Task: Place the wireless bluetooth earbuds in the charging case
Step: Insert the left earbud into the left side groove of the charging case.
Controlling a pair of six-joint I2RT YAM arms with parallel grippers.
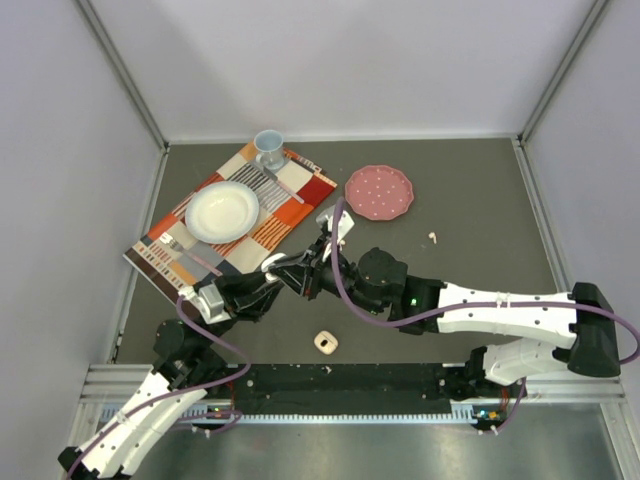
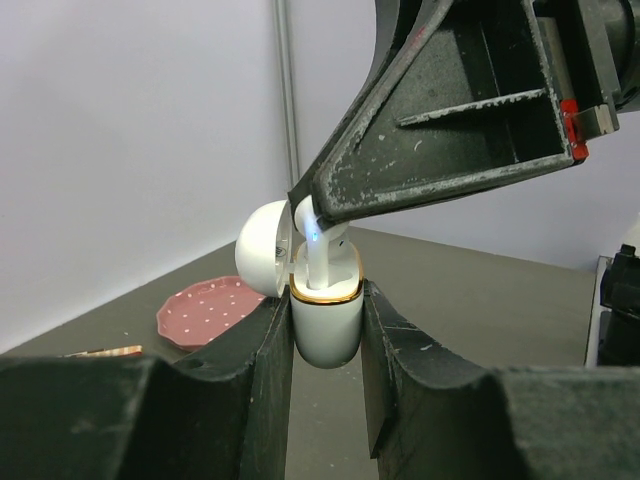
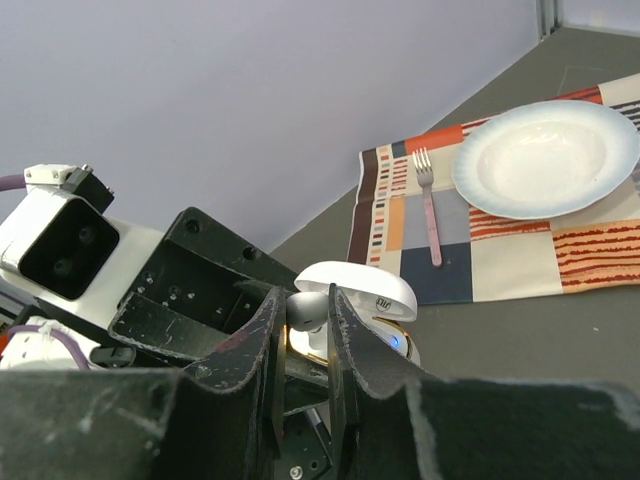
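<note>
My left gripper is shut on a white charging case with a gold rim, held upright above the table with its lid swung open. My right gripper is shut on a whitish earbud just over the case, under the open lid. In the left wrist view the earbud's stem reaches down into the case mouth. From above, both grippers meet near the table's middle, left gripper beside right gripper. Another earbud lies on the table at the right.
A second small case sits near the front edge. A pink dotted plate lies at the back. To the left, a striped placemat carries a white bowl, a fork and a pale blue cup.
</note>
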